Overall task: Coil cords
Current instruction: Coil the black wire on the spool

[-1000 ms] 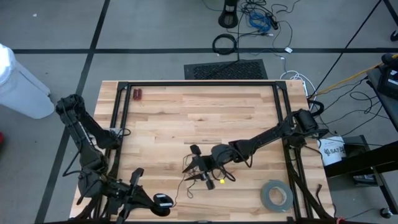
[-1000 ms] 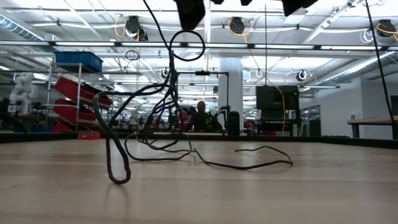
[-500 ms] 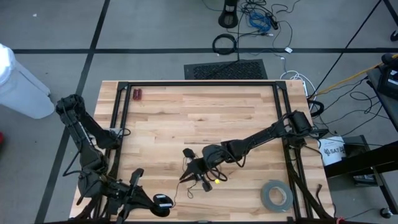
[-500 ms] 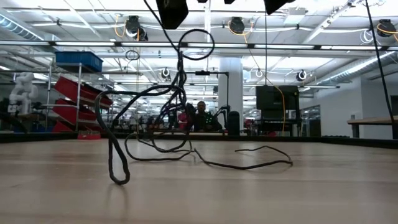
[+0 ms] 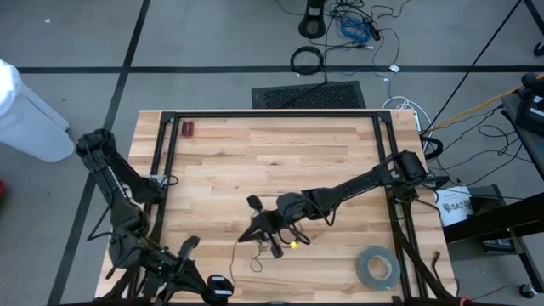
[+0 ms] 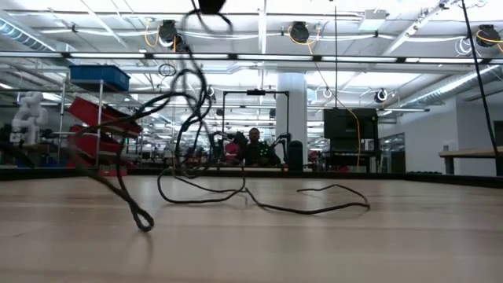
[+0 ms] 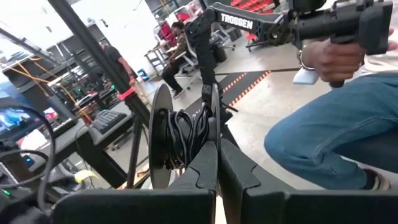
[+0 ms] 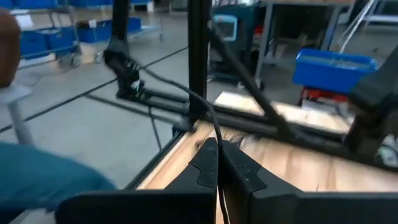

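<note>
Thin cord (image 5: 255, 246) pinched and lifted over desk (image 5: 255, 161).
Right gripper (image 5: 255, 231) fingers clenched on strand; left gripper (image 7: 214, 134) grasping spool (image 7: 177, 140). Light, limp, tangle-prone; best taken near a loop.

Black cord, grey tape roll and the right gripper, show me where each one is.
black cord (image 6: 206, 197): low view, on the loose strands lying on the table.
grey tape roll (image 5: 378, 267): high view, on the ring's grey band.
right gripper (image 5: 257, 229): high view, at its shut fingertips, over the cord.
</note>
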Robot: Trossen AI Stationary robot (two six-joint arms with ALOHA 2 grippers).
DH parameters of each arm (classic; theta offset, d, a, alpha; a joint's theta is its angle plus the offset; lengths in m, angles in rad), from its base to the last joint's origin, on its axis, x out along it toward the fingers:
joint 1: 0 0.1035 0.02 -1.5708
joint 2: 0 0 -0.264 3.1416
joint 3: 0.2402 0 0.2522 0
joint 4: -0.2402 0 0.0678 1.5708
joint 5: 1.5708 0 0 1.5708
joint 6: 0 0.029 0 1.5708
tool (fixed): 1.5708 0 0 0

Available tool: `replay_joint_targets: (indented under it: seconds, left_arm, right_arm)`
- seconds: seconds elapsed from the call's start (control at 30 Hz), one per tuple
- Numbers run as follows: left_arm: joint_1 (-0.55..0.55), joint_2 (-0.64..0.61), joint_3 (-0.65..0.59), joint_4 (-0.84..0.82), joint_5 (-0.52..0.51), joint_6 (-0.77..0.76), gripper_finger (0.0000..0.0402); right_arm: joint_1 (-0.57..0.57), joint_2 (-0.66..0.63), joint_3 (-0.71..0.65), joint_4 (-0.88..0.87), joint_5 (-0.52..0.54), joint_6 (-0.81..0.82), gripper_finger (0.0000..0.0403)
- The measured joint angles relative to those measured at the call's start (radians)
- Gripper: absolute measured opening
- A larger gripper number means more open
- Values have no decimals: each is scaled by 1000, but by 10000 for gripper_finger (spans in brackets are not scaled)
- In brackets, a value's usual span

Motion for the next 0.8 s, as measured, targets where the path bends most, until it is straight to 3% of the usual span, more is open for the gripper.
replay_joint_targets:
  seconds: [0.47, 0.8]
  left_arm:
    - [74, 46, 0, 16, 145, -54, 4]
    - [102, 49, 0, -26, 157, -156, 4]
  right_arm:
    - [54, 0, 166, -176, 251, -42, 0]
    - [124, 0, 276, -340, 455, -127, 0]
